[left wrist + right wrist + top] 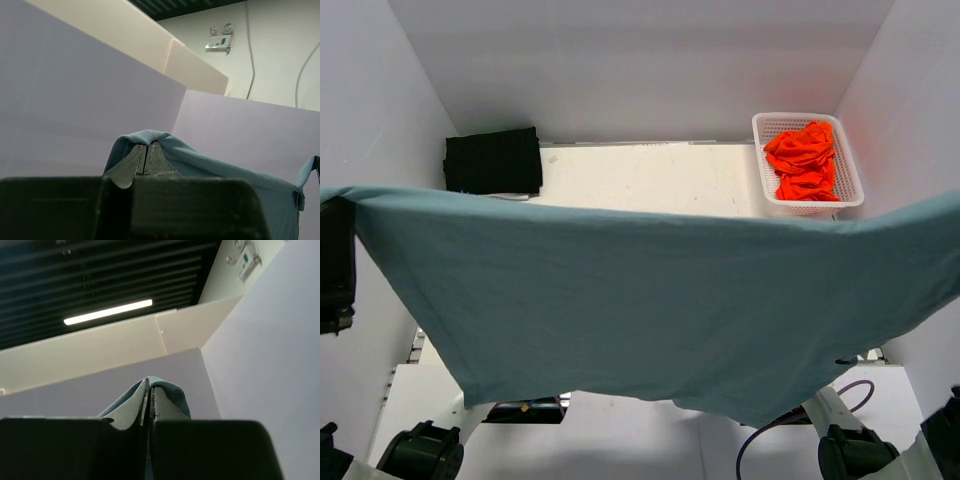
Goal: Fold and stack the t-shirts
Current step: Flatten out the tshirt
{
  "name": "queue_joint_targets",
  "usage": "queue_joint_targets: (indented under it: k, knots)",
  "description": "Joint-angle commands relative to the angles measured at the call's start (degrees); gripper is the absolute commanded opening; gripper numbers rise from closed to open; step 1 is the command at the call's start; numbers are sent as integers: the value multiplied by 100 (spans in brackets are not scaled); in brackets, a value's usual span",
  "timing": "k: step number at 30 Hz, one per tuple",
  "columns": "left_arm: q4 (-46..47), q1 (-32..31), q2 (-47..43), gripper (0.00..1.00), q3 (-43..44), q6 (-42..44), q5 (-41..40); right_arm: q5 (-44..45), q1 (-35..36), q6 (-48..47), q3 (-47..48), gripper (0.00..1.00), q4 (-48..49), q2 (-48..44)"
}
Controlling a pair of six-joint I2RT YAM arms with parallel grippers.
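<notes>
High above the table [650,178], the slate-blue t-shirt [650,300] hangs stretched wide between the two arms and sags in the middle; the left gripper [145,148] is pressed together on a fold of the shirt's edge at one end, and the right gripper [149,384] pinches a bunched corner at the other. On the table beyond it, a folded black t-shirt [493,160] lies at the far left, and crumpled orange-red t-shirts [805,160] fill the white lattice basket [851,190] at the far right. Past the enclosure wall in the left wrist view, a wall fixture [220,40] shows, its markings too small to read.
</notes>
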Motion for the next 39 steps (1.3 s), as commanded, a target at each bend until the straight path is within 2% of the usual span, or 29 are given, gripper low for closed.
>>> queue_joint_targets:
  k: [1,2,6,10,16,17,22,24,32,39]
  knots:
    - [178,17,-96,0,-442,-3,-613,-40,27,61,-376,0,108,140]
    - [258,17,-158,0,-835,49,-702,-119,18,305,-760,0,204,166]
    - [390,17,-211,0,-1445,102,-1212,-742,0,720,-1438,0,468,192]
    - [416,17,-106,0,-2094,102,-1546,-849,0,975,-2114,0,564,298]
    - [935,17,-439,0,-3834,-292,-1933,-1244,0,1300,-4029,0,1398,-1]
    - [1014,17,-440,0,-4262,-372,-2012,-1280,0,1353,-4172,0,1443,-1]
    - [1409,17,-510,0,-5267,-487,-2284,-1535,9,1432,-5208,0,1821,244]
    - [1524,17,-388,0,-5610,-487,-2381,-1842,27,1406,-5316,0,1962,542]
    - [2279,17,429,0,-6358,-539,-2813,-2062,35,1126,-5580,0,2322,1580]
    - [2789,17,1756,0,-6298,-487,-3261,-2607,115,818,-5098,0,2525,2916]
